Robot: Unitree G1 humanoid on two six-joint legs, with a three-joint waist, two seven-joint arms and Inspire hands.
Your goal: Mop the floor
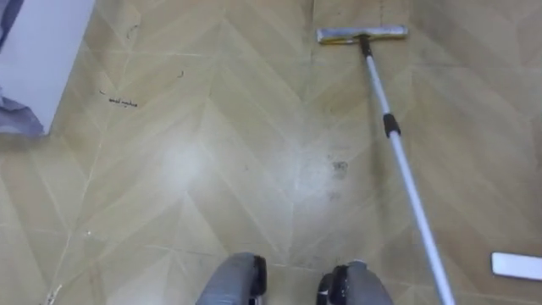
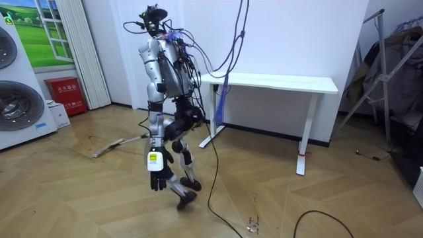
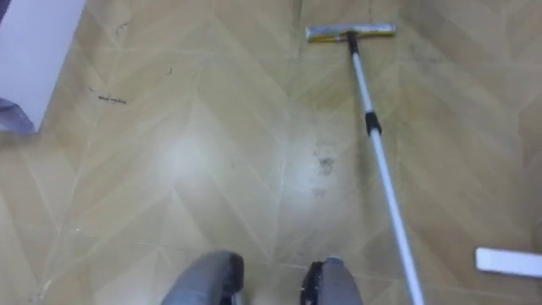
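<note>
Main worry first: the pole was slanted close past where the robot stood, so a careless step could be caught on it and the mop head yanked askew. A flat white slab was lying near the pole's lower stretch, and it could probably get knocked or snagged if the pole was swung that way. A white box was parked off to the left, well apart from the mop, so less trouble was expected there. A faint smudge was left on the floor between the robot and the mop head, just left of the pole, and could easily be missed by a straight stroke.

The mop head was laid flat on the floor, well out in front, with the pole run back toward the robot's right side. What the pole's upper end was gripped by couldn't be told.

In the room view the left hand was hung low beside the leg, fingers loosely relaxed and pointed down, nothing held or touched.
</note>
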